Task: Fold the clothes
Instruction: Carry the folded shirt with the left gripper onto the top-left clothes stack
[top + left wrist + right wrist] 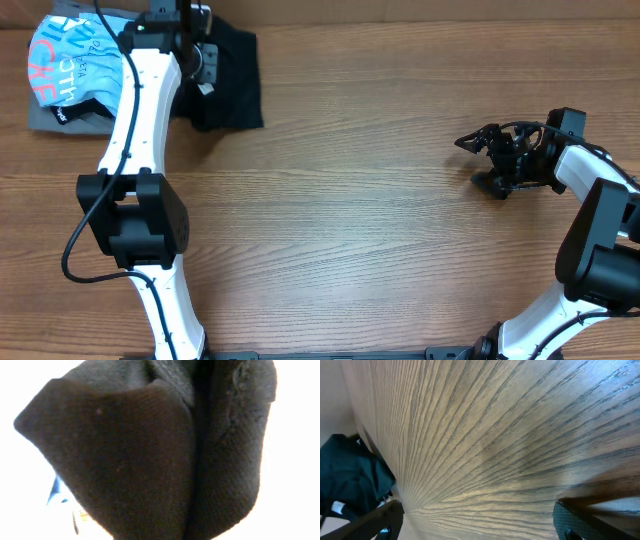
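Observation:
The black T-shirt (232,85) hangs from my left gripper above the table's far left, with a small white label (205,88) showing near its left edge. My left gripper (200,62) is raised above the table and shut on the cloth. In the left wrist view bunched black fabric (145,460) fills the frame and hides the fingers. My right gripper (476,162) rests low over bare wood at the right, open, with nothing between its fingers (572,520). Its wrist view shows the T-shirt (350,472) far off.
A light blue shirt with coral and white lettering (62,60) lies on a grey folded garment (50,120) just left of the black T-shirt. The wooden table (340,220) spreads between the two arms. The left arm's base (135,215) stands at the front left.

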Tool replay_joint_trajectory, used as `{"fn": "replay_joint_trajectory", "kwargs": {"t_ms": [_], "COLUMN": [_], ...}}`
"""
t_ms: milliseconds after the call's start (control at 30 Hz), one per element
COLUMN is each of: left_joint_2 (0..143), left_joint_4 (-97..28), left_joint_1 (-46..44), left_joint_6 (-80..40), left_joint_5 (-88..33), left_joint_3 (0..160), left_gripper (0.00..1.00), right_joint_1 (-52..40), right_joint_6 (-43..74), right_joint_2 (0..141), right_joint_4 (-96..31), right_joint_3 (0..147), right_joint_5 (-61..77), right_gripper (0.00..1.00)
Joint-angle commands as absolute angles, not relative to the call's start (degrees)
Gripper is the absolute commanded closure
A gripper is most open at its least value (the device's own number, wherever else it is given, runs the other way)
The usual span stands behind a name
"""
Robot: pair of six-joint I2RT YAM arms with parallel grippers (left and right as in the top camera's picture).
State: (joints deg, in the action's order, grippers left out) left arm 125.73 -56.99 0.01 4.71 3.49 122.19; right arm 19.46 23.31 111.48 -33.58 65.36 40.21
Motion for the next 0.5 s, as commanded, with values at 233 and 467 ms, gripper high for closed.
{"fn": "replay_joint_trajectory", "kwargs": {"t_ms": [233,467], "left_joint_2": [125.89,125.89], "left_joint_4": [-57.25,-57.98], "left_joint_1": [3.38,5.37], "left_joint_6": [6.48,6.44], "left_joint_5": [8.01,9.54], "left_joint_3": [133.19,137.58], "left_gripper": [0.96,0.96], "right_joint_1": [19.90,19.90], "right_joint_6": [22.26,22.26], "right_joint_2": [112.62,112.62], "right_joint_4": [-33.50,-33.50], "right_joint_3": [64.79,64.79], "right_joint_5": [33.04,33.04], "right_gripper": [0.00,0.00]}}
